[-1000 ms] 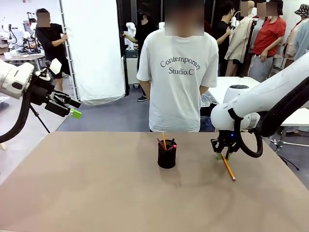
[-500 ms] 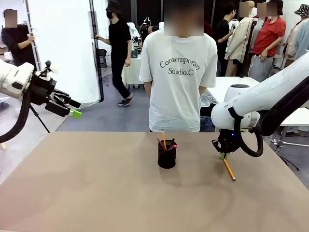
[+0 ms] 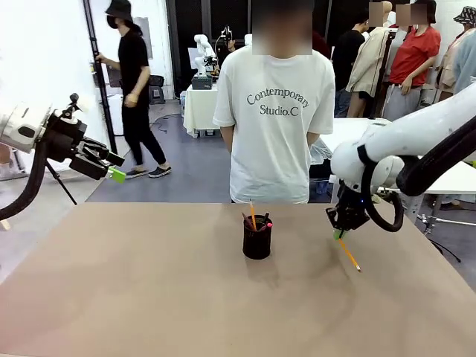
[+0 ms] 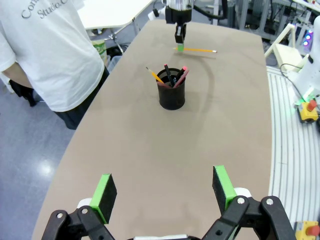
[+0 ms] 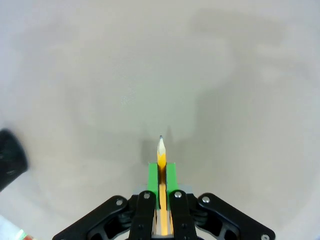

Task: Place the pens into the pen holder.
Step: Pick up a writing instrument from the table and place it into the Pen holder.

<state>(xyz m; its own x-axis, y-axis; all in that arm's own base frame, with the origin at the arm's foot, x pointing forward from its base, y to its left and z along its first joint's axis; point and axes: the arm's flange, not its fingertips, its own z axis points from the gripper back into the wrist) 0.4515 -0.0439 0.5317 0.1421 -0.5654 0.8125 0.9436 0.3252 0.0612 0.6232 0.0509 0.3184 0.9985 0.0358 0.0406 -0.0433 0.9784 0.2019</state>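
The black mesh pen holder (image 3: 257, 244) (image 4: 171, 94) stands mid-table. From it stick up a yellow-orange pen (image 3: 253, 216), a black pen with a pink tip (image 3: 268, 223) and a reddish-brown one (image 4: 177, 80). To its right my right gripper (image 3: 339, 233) (image 4: 179, 47) (image 5: 161, 169) is shut on one end of a yellow pencil (image 3: 348, 254) (image 4: 197, 50) (image 5: 161, 150), which slants down toward the tabletop, its sharpened tip pointing away from the fingers. Off the table's left edge, my left gripper (image 3: 115, 175) (image 4: 163, 184) hangs open and holds nothing.
A person in a white T-shirt (image 3: 275, 111) stands at the far edge of the brown table (image 3: 149, 297), right behind the holder. In the right wrist view the holder shows as a dark blur (image 5: 10, 160) at the left edge.
My right gripper has shut on the yellow pencil's end and risen a little, lifting that end off the table. The left arm has stayed still.
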